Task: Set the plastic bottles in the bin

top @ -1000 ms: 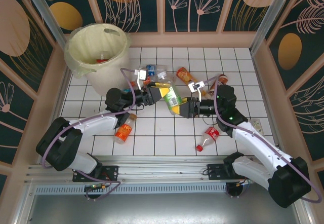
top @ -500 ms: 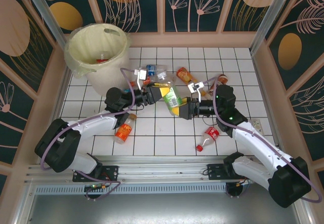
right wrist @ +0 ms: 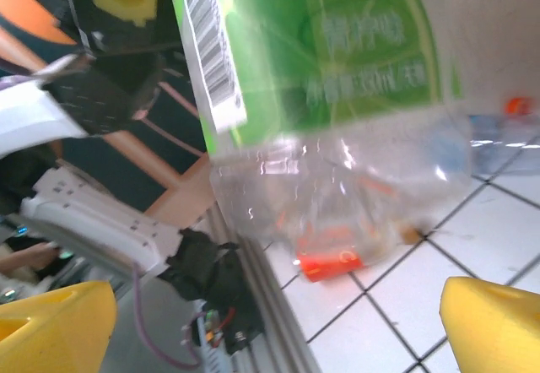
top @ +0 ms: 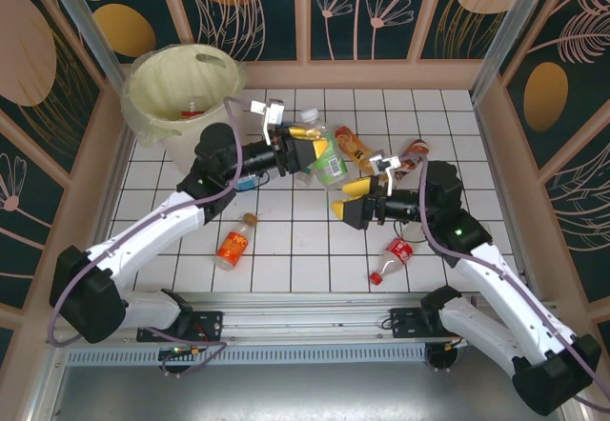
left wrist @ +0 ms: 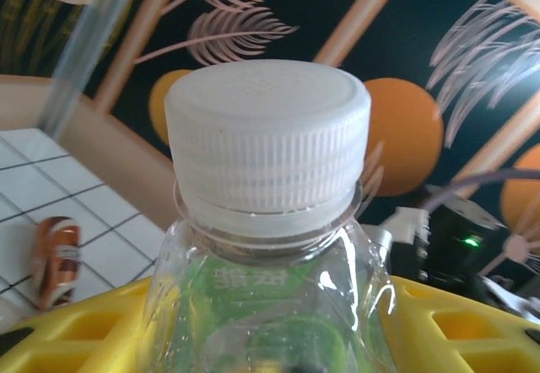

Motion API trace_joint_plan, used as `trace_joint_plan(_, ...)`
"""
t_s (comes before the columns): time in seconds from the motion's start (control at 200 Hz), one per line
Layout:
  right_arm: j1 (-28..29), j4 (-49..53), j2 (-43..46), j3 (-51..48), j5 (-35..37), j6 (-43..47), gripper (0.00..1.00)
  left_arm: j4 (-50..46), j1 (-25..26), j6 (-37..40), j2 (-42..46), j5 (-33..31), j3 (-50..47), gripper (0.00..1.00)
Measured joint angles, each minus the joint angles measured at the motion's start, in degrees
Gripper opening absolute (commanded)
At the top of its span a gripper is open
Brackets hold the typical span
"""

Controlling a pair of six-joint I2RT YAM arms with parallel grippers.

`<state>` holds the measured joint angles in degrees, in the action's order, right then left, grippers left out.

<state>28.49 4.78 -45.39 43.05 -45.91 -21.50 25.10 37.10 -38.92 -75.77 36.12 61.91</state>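
In the top view, a clear bottle with a green label and white cap hangs above the tiles, and my left gripper is shut on it. In the left wrist view its white cap is close up, with a yellow finger on each side of its shoulder. My right gripper stands open just below and right of the bottle, not touching it. From the right wrist, the bottle's green label hovers above the spread yellow fingertips. The cream bin stands at the back left with a bottle inside.
Loose bottles lie on the tiles: an orange-labelled one near the front left, a red-labelled one front right, an orange one and another behind the grippers. Wooden walls enclose the floor.
The right gripper has opened, let go of the green-labelled bottle and drawn back to the right. The left arm has lifted the bottle up and toward the back.
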Motion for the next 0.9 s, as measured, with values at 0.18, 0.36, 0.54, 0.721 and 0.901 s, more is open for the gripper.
trace_joint_plan(0.18,0.0,6.14,4.46,1.86,10.03,3.21,0.99,-16.79,-0.02,10.36,0.0,-7.41,10.25,0.56)
trace_joint_plan(0.36,0.0,9.35,8.02,3.39,17.31,5.22,0.99,-28.3,-0.68,17.77,0.0,-15.41,18.08,0.57)
trace_joint_plan(0.54,0.0,9.73,9.4,3.96,20.68,6.56,0.99,-35.78,-4.22,21.66,-0.92,-22.08,24.7,0.58)
trace_joint_plan(0.721,0.0,9.73,9.35,3.93,21.88,7.65,0.99,-41.27,-8.74,25.09,-4.46,-28.09,32.98,0.59)
trace_joint_plan(0.901,0.0,9.73,9.33,3.93,22.14,8.13,0.99,-45.13,-9.86,29.0,-7.02,-35.58,40.39,0.59)
